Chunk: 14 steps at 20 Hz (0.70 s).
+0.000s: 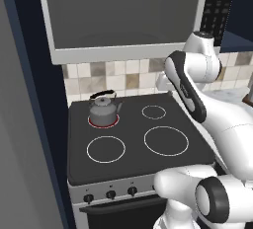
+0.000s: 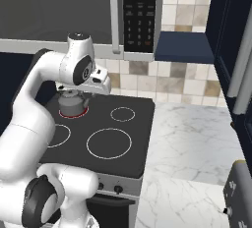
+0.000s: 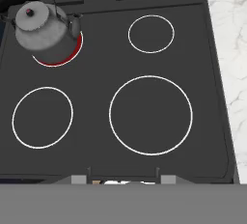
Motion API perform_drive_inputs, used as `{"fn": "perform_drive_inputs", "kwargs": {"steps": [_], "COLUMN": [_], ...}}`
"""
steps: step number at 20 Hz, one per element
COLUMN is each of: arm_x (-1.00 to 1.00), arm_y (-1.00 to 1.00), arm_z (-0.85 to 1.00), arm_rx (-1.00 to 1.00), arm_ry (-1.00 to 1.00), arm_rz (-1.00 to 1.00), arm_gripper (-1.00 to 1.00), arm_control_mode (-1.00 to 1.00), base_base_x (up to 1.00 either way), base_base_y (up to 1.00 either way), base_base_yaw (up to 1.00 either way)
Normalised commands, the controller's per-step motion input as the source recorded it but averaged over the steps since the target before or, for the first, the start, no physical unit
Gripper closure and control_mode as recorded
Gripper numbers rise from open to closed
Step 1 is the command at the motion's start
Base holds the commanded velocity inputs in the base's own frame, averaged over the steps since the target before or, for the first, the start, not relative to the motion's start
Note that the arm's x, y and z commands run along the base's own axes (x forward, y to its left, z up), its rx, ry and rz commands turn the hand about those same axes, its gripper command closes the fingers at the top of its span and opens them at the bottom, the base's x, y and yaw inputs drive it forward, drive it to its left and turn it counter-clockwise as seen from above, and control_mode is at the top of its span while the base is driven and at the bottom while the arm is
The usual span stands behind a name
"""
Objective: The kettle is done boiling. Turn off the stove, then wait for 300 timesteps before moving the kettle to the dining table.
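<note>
Stove (image 1: 133, 139) burner under kettle (image 1: 103, 108) glows red; I must reach front knobs (image 1: 110, 194) next; pincer open.

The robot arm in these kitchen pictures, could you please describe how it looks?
The arm is built of smooth, rounded, glossy white shells, with dark grey to black bands and round caps at its joints. No cables are visible on it, but a round logo marks a dark joint cap. The gripper shows just as two small grey finger tips, squarish in outline, at the bottom of the hand view.
</note>
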Motion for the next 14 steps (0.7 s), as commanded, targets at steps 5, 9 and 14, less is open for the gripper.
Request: {"fn": "perform_drive_inputs", "kwargs": {"steps": [5, 9, 14], "arm_x": [-0.12, -0.16, -0.18], "arm_y": [0.17, 0.38, 0.46], "arm_z": [0.0, 0.0, 0.0], "arm_rx": [-0.03, -0.07, -0.11], "arm_ry": [-0.06, -0.03, 0.0], "arm_rz": [0.0, 0.04, 0.08], "arm_gripper": [-1.0, -1.0, -1.0], "arm_control_mode": [-1.0, -1.0, -1.0], "base_base_x": [0.0, 0.0, 0.0], "base_base_y": [0.0, 0.0, 0.0], "base_base_yaw": [0.0, 0.0, 0.0]}}
